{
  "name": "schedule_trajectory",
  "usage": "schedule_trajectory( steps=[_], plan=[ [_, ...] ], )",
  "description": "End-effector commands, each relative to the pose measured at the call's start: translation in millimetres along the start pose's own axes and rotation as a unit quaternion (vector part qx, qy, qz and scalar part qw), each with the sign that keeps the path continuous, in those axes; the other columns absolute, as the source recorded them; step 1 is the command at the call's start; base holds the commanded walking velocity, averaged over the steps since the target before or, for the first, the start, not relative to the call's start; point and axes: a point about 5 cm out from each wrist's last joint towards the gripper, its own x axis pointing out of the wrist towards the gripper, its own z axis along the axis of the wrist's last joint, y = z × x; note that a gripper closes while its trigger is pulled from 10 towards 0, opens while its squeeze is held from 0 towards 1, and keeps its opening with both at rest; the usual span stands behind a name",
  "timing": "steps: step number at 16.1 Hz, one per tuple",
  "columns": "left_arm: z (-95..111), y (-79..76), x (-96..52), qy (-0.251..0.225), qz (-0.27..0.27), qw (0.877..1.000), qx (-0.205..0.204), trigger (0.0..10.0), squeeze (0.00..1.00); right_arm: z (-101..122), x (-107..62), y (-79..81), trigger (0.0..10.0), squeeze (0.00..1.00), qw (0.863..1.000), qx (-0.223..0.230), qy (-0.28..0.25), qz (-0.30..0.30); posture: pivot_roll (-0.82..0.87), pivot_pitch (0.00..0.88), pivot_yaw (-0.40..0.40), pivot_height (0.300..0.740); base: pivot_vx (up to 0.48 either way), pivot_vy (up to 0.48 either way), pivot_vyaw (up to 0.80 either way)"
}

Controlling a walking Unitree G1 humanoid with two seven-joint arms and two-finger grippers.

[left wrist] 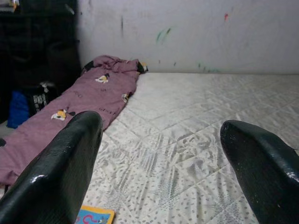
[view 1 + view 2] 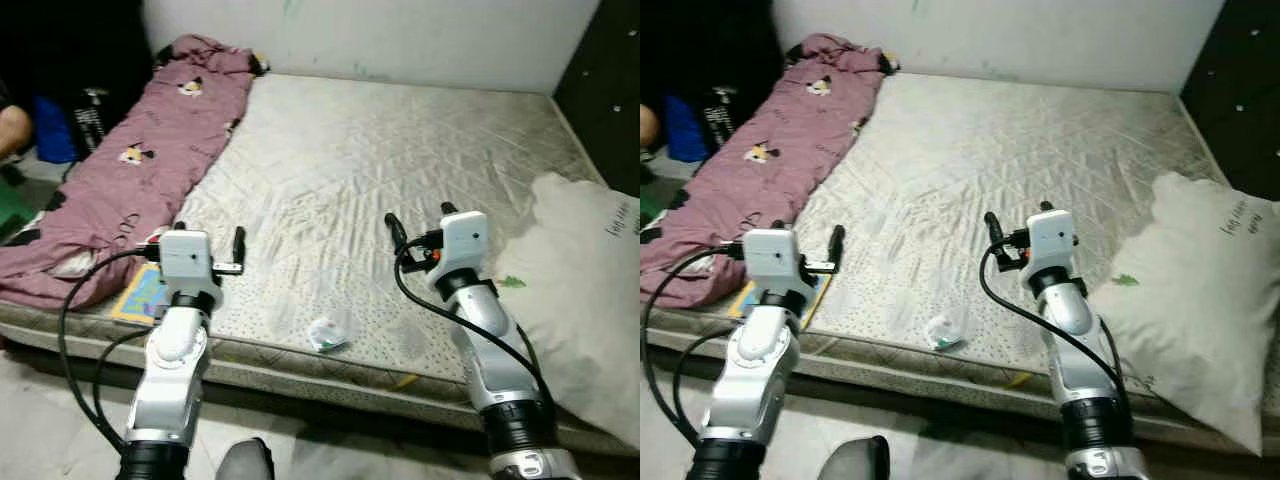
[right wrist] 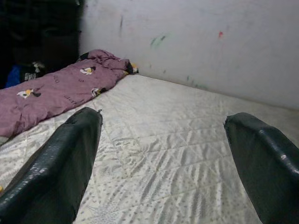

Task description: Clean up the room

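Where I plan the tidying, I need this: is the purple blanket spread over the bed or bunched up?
Bunched up. The purple blanket lies in a long rumpled heap along the left edge of the mattress, most of which is bare.

One bare quilted mattress (image 2: 400, 150) carries one mauve cartoon-print blanket (image 2: 140, 160) bunched along its left edge, one white pillow (image 2: 590, 290) at the right side, one crumpled clear plastic wrapper (image 2: 328, 332) near the front edge, and one flat colourful booklet (image 2: 140, 292) by the blanket's near end. Two grippers are raised over the front edge, the left gripper (image 2: 210, 255) and the right gripper (image 2: 420, 228), each with two black fingers spread apart. Beside the bed at the far left stands one blue bag (image 2: 50, 130) and one dark bag (image 2: 92, 118).
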Motion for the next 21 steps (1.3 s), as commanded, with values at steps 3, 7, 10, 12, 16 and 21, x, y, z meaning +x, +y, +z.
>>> schedule_trajectory(
  steps=[3,7,10,12,16,21],
  plan=[
    [1.4,2.1,-0.4,0.003,-0.001,1.0,-0.012,10.0,0.0,-0.8,-4.6,-5.3,10.0,0.0,1.0,0.001,0.003,-0.011,0.05,0.036,-0.007,0.74,0.0,0.097,-0.53],
    [2.4,4.1,1.0,0.003,-0.001,1.0,-0.009,10.0,0.0,0.5,-3.1,-3.9,10.0,0.0,1.0,0.0,0.004,-0.009,0.04,0.056,-0.008,0.74,0.0,0.0,0.0],
    [3.6,3.0,-1.4,0.004,0.004,1.0,-0.014,10.0,0.0,1.5,-6.8,-5.5,10.0,0.0,1.0,0.004,0.002,-0.01,0.04,0.06,-0.009,0.74,0.0,0.0,0.0],
    [1.1,8.4,-7.1,0.013,0.026,0.999,-0.019,10.0,0.0,2.3,-11.4,-6.0,10.0,0.0,1.0,0.018,0.003,-0.025,0.04,0.064,0.005,0.74,0.0,0.0,0.0],
    [2.9,19.1,-12.1,0.013,0.022,1.0,0.002,10.0,0.0,-3.5,-18.4,2.4,10.0,0.0,0.998,0.051,0.016,-0.033,0.08,0.079,0.015,0.74,0.0,0.0,0.0],
    [2.5,25.5,-14.6,0.021,0.033,0.999,-0.012,10.0,0.0,-8.1,-19.8,5.9,10.0,0.0,0.998,0.053,0.029,-0.026,0.08,0.09,0.025,0.74,0.0,0.352,0.0]
  ],
)
